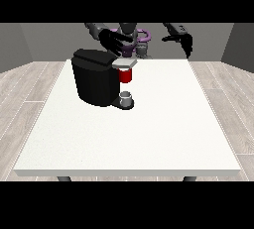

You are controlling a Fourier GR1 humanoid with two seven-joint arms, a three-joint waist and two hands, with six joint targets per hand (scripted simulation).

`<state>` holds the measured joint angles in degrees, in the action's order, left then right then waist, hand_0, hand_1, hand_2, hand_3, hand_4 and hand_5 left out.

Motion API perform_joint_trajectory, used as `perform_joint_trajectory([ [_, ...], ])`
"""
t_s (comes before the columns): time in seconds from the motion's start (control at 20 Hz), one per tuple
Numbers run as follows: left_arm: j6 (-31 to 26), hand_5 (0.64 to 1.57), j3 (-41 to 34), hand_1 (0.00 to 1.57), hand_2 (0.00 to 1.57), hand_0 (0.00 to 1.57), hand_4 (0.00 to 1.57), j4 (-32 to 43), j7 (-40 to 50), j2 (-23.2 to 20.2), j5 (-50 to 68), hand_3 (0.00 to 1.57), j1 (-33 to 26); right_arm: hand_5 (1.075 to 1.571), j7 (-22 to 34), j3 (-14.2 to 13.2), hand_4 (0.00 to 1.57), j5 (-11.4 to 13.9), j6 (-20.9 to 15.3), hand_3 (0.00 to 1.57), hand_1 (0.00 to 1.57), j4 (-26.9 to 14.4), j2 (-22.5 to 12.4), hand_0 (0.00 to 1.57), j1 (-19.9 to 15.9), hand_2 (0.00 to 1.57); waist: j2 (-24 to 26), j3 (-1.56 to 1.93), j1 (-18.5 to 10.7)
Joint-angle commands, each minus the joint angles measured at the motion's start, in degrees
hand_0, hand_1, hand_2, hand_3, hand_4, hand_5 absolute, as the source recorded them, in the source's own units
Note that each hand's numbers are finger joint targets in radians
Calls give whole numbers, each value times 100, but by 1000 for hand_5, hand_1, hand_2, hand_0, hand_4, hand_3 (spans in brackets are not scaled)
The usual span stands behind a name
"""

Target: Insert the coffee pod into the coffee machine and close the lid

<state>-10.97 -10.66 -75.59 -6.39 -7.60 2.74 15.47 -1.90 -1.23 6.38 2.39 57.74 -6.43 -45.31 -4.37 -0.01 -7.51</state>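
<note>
The black coffee machine (pixel 96 77) stands on the far left part of the white table (pixel 149 134). Its light grey lid (pixel 125 63) sticks out to the right at the top, and under it sits a red thing at the machine (pixel 126 76). Lower down, on the machine's base, rests a small grey thing (pixel 126 95) (it may be the coffee pod or a cup; I cannot tell which).

The hand at the view's left (pixel 115 41) hovers just behind and above the lid, fingers spread and relaxed, holding nothing that shows. The hand at the view's right (pixel 183 40) hangs well apart over the table's far right edge, fingers drooping loosely, also empty.

By my judgement the lid is already shut. The risk: the spread fingers could catch the lid's edge at an angle and shove the machine sideways. And if that grey thing is the pod, the machine has been shut without it.
</note>
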Motion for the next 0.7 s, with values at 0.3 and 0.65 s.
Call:
perform_joint_trajectory([
  [0.3, 154, 1571, 329, 0, 0, 0, 185, -250, -111, 232, -115, 0, 22, 1571, -132, 70, 126, 128, -128, 0, 0, -126, 396, 0, -199, 0, 153, 1, -43],
  [0.65, 344, 1571, 642, 0, 0, 0, 192, -306, -227, 622, -289, 0, -546, 1571, -724, 654, 275, -511, 27, 0, 0, 410, 634, 0, 1011, 0, 835, 3, 172],
])
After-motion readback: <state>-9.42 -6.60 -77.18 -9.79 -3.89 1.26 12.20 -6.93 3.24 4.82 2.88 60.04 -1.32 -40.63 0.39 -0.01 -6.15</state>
